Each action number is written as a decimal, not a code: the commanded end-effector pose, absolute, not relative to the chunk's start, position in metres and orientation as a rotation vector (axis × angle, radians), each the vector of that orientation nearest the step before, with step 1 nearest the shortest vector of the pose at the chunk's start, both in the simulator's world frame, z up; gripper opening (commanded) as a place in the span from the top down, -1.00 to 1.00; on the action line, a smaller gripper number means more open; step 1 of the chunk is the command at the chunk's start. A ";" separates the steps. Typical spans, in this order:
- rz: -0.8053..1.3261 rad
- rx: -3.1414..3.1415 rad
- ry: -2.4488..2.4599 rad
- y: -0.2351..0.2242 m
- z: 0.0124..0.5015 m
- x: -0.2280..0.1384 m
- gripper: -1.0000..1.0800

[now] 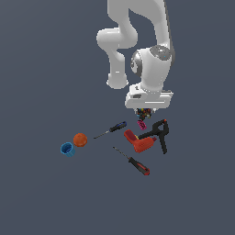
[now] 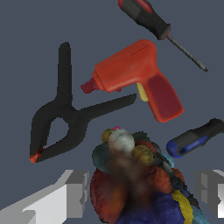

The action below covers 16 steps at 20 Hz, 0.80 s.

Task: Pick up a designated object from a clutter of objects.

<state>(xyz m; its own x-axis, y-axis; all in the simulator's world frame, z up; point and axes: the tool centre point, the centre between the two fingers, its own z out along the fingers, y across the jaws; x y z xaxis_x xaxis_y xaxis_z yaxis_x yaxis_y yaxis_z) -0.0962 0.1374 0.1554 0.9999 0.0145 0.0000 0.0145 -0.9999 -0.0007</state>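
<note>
**A:** where's the marble clump (image 2: pixel 135 179) right now?

**B:** sitting right between the gripper (image 2: pixel 144 192) fingers (image 2: pixel 72 194). In the wrist view it fills the gap, a lumpy ball of red, blue, yellow and green bits. The fingers are spread with the clump in between, but there's a sliver of space on each side, so I honestly can't tell if they're pressing on it. In the exterior view you just see a speckled blob (image 1: pixel 144 112) poking out under the gripper (image 1: pixel 148 109).

**A:** lifted or not?

**B:** can't tell from these. There's a small pink piece (image 1: pixel 142 124) just below it.

**A:** what's nearby?

**B:** the black clamp (image 1: pixel 158 133) and the red drill (image 1: pixel 137 141) are closest, touching or overlapping each other. Blue screwdriver (image 1: pixel 111 129) is off to the exterior view's left of the drill, red screwdriver (image 1: pixel 134 162) lies nearer the camera. The orange ball (image 1: pixel 80 139) and blue cup (image 1: pixel 68 149) sit side by side, well apart toward the exterior view's left.
</note>
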 end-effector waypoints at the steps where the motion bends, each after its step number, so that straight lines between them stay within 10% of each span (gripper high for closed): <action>1: -0.001 -3.140 -0.023 0.140 0.179 -0.098 1.00; 16: 0.000 -3.140 -0.022 0.157 0.318 -0.103 1.00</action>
<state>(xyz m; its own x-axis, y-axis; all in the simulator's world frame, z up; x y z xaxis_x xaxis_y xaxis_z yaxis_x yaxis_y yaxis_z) -0.1027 0.1551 0.3032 0.9999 0.0148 0.0000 0.0148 -0.9999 -0.0019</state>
